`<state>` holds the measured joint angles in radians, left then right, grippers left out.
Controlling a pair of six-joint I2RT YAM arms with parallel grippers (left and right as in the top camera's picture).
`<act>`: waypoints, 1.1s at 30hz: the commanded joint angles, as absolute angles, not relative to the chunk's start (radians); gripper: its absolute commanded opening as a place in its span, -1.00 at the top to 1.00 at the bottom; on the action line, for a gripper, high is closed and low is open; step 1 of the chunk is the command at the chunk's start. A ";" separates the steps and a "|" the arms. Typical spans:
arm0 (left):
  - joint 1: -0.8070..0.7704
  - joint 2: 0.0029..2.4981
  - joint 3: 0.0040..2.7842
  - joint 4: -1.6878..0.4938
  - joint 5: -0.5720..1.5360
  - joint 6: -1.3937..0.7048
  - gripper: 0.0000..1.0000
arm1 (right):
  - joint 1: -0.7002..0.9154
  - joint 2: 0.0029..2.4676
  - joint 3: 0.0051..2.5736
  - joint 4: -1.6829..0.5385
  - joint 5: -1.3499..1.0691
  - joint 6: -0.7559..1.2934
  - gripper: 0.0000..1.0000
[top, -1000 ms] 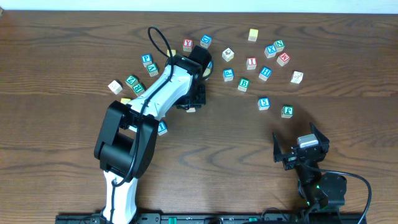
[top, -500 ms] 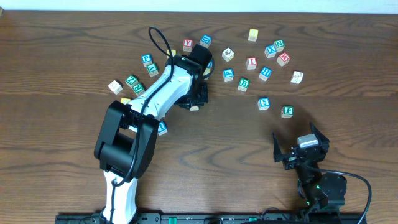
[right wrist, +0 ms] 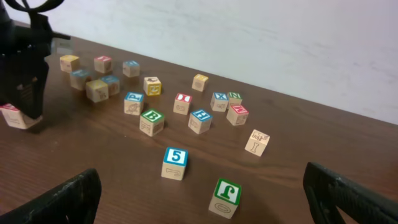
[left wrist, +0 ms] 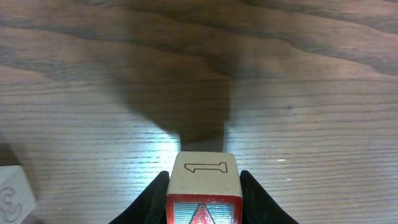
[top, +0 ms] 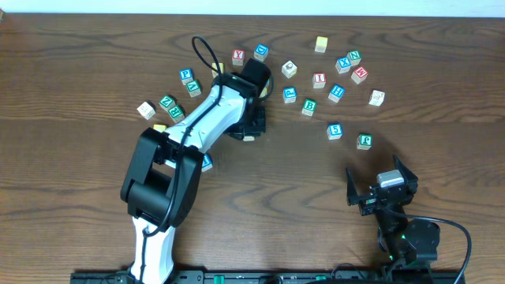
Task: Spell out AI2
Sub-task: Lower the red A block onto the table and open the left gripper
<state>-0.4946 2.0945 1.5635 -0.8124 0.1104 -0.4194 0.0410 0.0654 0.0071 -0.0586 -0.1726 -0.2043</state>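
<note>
So the left tool (top: 247, 130) is clamped on a red-faced block (left wrist: 203, 186), pinching its two sides. It's mid-frame in the overhead view, just below the scatter of other blocks (top: 319, 80). My guess is it's hauling the block out of the pile onto bare surface (top: 79, 79) so the word has room. Can't tell if it's touching down or just off. Versus a second ago it's slid a touch right. The right tool (top: 379, 185) sits spread wide at lower right and hasn't budged.
</note>
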 commanded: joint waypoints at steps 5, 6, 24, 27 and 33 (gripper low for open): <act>-0.533 2.088 1.555 -0.809 0.070 -0.401 0.51 | 0.047 0.066 0.006 -0.063 -0.186 -0.214 -0.98; -0.534 2.089 1.555 -0.809 0.066 -0.402 0.50 | 0.047 0.066 0.006 -0.063 -0.186 -0.214 -0.98; -0.533 2.117 1.555 -0.807 0.007 -0.447 0.51 | 0.047 0.066 0.006 -0.063 -0.186 -0.214 -0.98; -0.533 2.132 1.555 -0.805 0.007 -0.447 0.51 | 0.047 0.066 0.006 -0.063 -0.186 -0.214 -0.98; -0.533 2.132 1.555 -0.802 0.007 -0.447 0.50 | 0.047 0.066 0.006 -0.063 -0.186 -0.214 -0.98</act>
<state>-0.5369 2.1162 1.5635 -0.8032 0.0231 -0.4412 0.0410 0.0654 0.0071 -0.0586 -0.1726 -0.2043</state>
